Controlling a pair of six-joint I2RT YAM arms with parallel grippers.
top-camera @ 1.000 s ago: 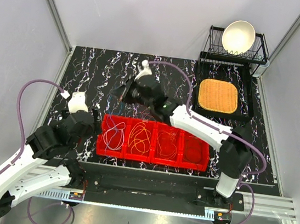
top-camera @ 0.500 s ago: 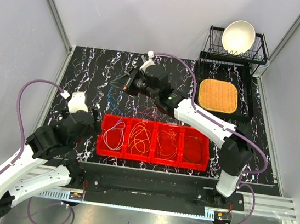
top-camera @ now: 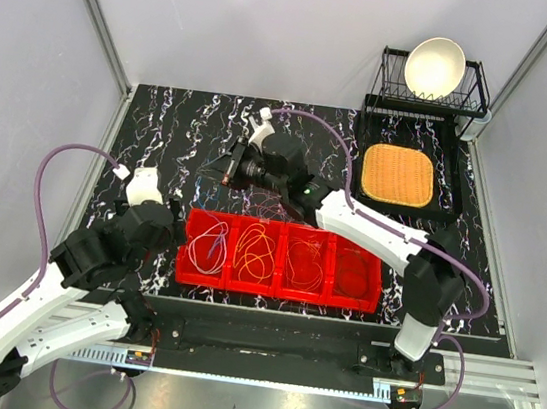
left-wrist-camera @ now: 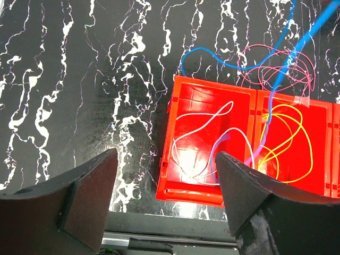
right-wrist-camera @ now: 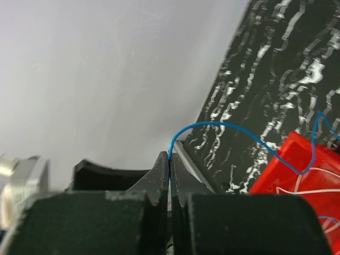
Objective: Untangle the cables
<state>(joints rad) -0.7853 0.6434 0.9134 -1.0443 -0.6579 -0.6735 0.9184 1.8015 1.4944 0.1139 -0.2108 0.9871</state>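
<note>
The cables lie in and behind a red four-part bin [top-camera: 277,292]. A white one [left-wrist-camera: 199,135] sits in the left part. Yellow loops [left-wrist-camera: 295,141] fill the second part, orange ones [top-camera: 306,261] the third. A pink-red cable [left-wrist-camera: 276,69] rests on the table behind the bin. My right gripper [top-camera: 215,170] hangs above the table behind the bin's left end, shut on the blue cable [right-wrist-camera: 223,125], which arcs from its tips [right-wrist-camera: 170,159] and trails over the bin [left-wrist-camera: 289,58]. My left gripper [left-wrist-camera: 166,159] is open above the bin's near-left corner, nothing between its fingers [left-wrist-camera: 79,196].
A black dish rack with a white bowl [top-camera: 435,66] stands at the back right. In front of it lies a woven orange mat [top-camera: 397,174] on a black tray. Grey walls close in the black marbled table [top-camera: 162,129]. A metal rail [top-camera: 263,360] runs along the near edge.
My right arm swung toward the back, then came nearer and lower again, the blue cable still pinched. The left arm has hardly moved.
</note>
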